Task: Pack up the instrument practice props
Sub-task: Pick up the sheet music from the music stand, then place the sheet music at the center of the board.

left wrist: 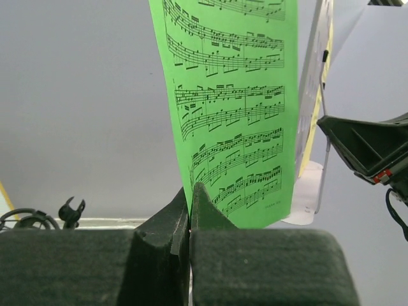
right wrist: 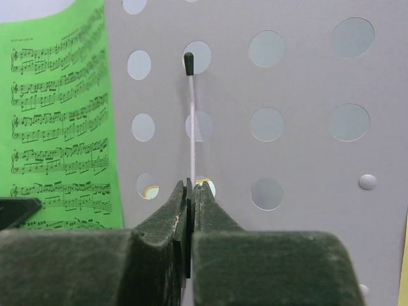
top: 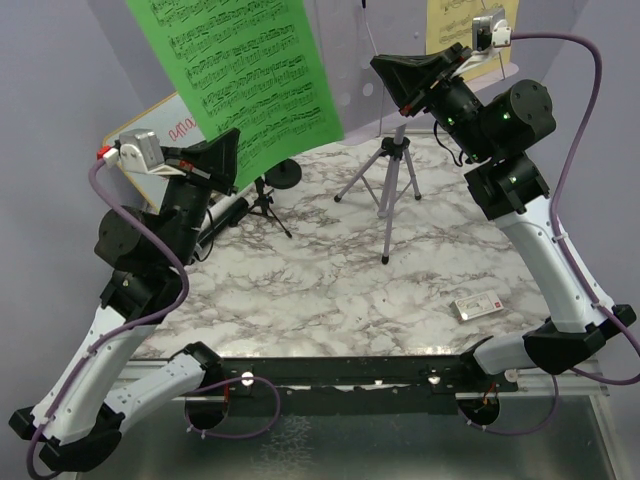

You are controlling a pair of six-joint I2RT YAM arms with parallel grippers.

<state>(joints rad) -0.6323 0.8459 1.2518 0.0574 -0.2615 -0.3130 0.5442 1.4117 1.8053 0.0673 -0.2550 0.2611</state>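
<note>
My left gripper (top: 231, 143) is shut on the lower edge of the green music sheet (top: 245, 65) and holds it up in the air; the pinch shows in the left wrist view (left wrist: 190, 191), with the sheet (left wrist: 236, 115) rising above it. My right gripper (top: 380, 66) is up at the lilac perforated music rack (top: 347, 95). In the right wrist view (right wrist: 191, 186) it is shut on a thin white black-tipped rod (right wrist: 190, 127) in front of the rack (right wrist: 293, 159). The yellow sheet (top: 455, 22) stands at the back right. No microphone heads are visible.
The rack's grey tripod legs (top: 386, 180) stand at the back centre. A small black tripod (top: 263, 206) and a black round base (top: 285, 173) sit left of them. A wood-framed whiteboard (top: 165, 122) leans at the back left. A flat white device (top: 478, 305) lies front right.
</note>
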